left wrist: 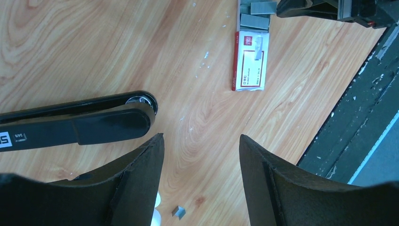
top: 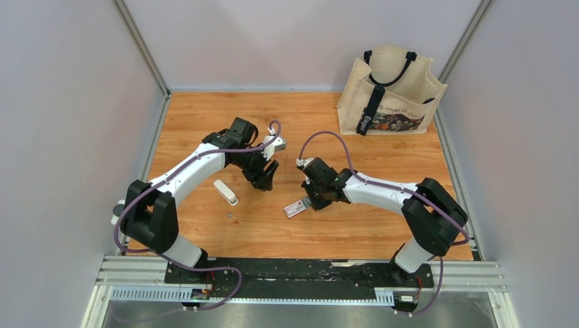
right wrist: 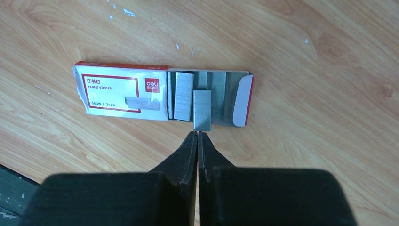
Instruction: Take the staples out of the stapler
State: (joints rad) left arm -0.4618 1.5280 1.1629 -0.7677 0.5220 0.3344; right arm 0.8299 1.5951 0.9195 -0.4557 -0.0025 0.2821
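Observation:
A white stapler (top: 225, 192) lies on the wooden table, left of my left gripper (top: 265, 181). That gripper (left wrist: 201, 139) is open and empty above bare wood. A long black stapler-like bar (left wrist: 77, 125) lies left of its fingers. One tiny grey staple piece (left wrist: 179, 212) lies below them, and it also shows in the top view (top: 231, 215). My right gripper (right wrist: 198, 134) is shut, and its tips touch the near end of a grey staple strip (right wrist: 202, 110). Another strip (right wrist: 183, 95) lies in the open tray of the pink-and-white box (right wrist: 120, 92).
The box (top: 295, 208) sits mid-table between the arms and shows in the left wrist view (left wrist: 249, 61). A canvas tote bag (top: 392, 89) stands at the back right. The black front rail (left wrist: 357, 117) runs along the table's near edge.

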